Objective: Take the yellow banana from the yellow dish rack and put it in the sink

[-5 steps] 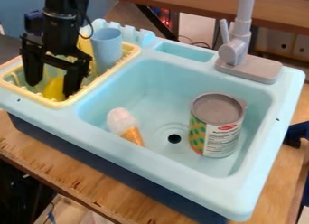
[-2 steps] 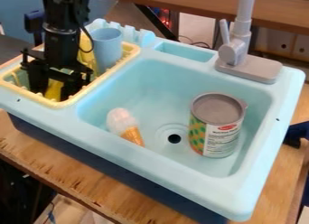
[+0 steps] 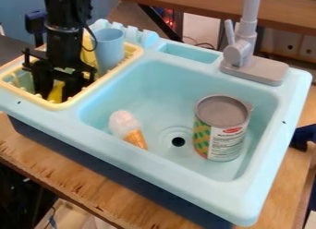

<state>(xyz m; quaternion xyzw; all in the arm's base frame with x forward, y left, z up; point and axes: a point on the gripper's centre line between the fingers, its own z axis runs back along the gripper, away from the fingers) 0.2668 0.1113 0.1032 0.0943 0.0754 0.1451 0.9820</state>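
The black gripper (image 3: 57, 87) hangs down into a pale yellow drying rack (image 3: 75, 101) of smooth, plastic-looking make, with rounded edges and short upright prongs along its rim. Its two dark, blocky fingers are drawn in on a glossy bright yellow object (image 3: 56, 92), one on each side, gripping it inside the rack near the front edge. Much of the object is hidden, so its full shape cannot be told. Just behind the arm, a second yellow piece (image 3: 89, 52), tall and smooth, stands beside a light blue cup (image 3: 110, 47) with a round rim and plain, matte sides.

The rack sits at one end of a light aqua sink (image 3: 148, 75) with softly curved corners and a rounded basin. In the basin lies a toy ice cream cone (image 3: 128, 129), its pinkish-white scoop bulbous and its orange cone tapering to a point. Across the dark round drain hole (image 3: 178, 141) stands an upright cylindrical can (image 3: 222, 127) with a dull grey top and a green and yellow patterned label. A smooth grey faucet (image 3: 240, 52) rises from an oblong base at the back rim. Beneath is grainy plywood (image 3: 68, 175) with a rough, chipped edge.
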